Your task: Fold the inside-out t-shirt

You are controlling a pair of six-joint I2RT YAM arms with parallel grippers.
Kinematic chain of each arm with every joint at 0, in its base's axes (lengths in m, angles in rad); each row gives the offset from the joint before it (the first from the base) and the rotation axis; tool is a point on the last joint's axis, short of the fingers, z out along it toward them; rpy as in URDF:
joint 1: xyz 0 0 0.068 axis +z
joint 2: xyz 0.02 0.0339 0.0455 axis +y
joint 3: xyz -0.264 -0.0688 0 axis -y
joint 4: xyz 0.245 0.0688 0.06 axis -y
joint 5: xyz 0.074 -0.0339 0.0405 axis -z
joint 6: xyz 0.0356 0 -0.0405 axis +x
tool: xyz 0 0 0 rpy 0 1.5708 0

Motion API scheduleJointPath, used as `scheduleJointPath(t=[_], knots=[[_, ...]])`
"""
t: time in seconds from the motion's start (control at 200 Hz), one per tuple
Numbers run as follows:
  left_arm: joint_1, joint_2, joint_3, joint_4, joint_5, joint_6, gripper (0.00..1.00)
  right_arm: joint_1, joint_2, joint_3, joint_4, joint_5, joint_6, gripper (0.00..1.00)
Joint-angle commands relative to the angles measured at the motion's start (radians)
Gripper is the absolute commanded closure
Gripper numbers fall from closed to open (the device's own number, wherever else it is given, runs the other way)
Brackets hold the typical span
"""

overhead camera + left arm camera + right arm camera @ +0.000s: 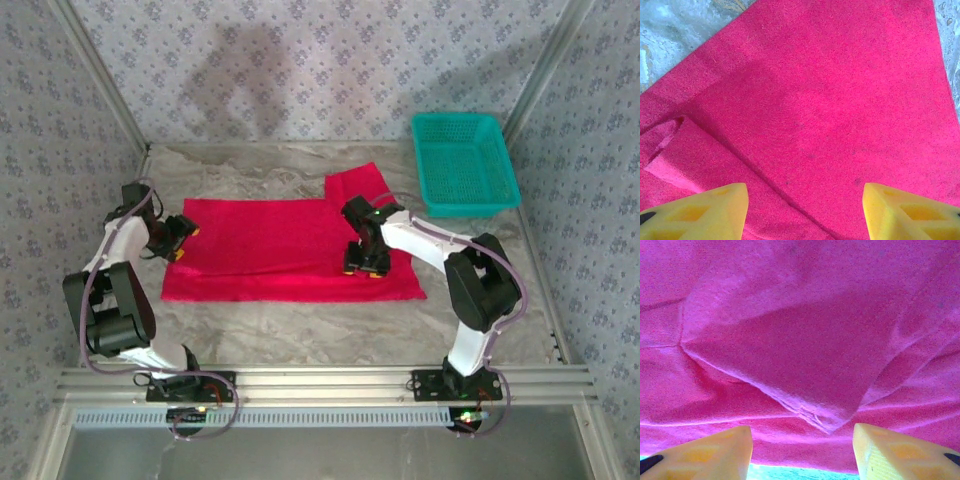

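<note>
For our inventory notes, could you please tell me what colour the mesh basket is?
Teal; the basket shows best in the top external view.

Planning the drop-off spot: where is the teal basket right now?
In the top view, the teal basket sits at the far right corner of the table, just right of the far sleeve of the red t-shirt.

Red t-shirt (270, 245), teal basket (465, 170)

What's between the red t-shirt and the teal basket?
Nothing. In the top view, a bare strip of table separates the t-shirt from the basket.
</note>
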State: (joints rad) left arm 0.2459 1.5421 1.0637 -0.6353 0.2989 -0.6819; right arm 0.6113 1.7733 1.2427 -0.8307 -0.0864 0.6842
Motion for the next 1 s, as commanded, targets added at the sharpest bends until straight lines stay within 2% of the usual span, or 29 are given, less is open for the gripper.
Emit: scheduleJointPath(t=[0.0,0.105,0.155,0.375,0.58,0.775,0.905,0.994], knots=[[-0.007,0.017,0.027,-0.002,0.020,-0.004,0.38,0.005,0.024,0.019,-0.044,0.021,0.000,0.41],[-0.011,0.027,0.035,-0.005,0.027,-0.002,0.38,0.004,0.048,0.022,-0.015,0.013,0.003,0.44],[-0.012,0.027,0.038,-0.007,0.029,-0.002,0.39,0.005,0.060,0.027,-0.003,0.012,0.007,0.49],[-0.012,0.014,0.053,-0.026,0.026,0.007,0.39,0.005,0.084,0.121,-0.060,0.085,0.009,1.00],[-0.014,0.012,0.051,-0.027,0.026,0.008,0.40,0.014,0.144,0.287,-0.174,0.165,-0.038,1.00],[-0.015,0.014,0.054,-0.033,0.031,0.012,0.40,0.016,0.334,0.519,-0.215,0.215,-0.111,1.00],[-0.024,0.015,0.064,-0.037,0.029,0.009,0.40,0.027,0.449,0.717,-0.263,0.221,-0.142,0.86],[-0.039,0.021,0.076,-0.037,0.028,0.004,0.40,0.043,0.443,0.778,-0.287,0.242,-0.167,0.79]])
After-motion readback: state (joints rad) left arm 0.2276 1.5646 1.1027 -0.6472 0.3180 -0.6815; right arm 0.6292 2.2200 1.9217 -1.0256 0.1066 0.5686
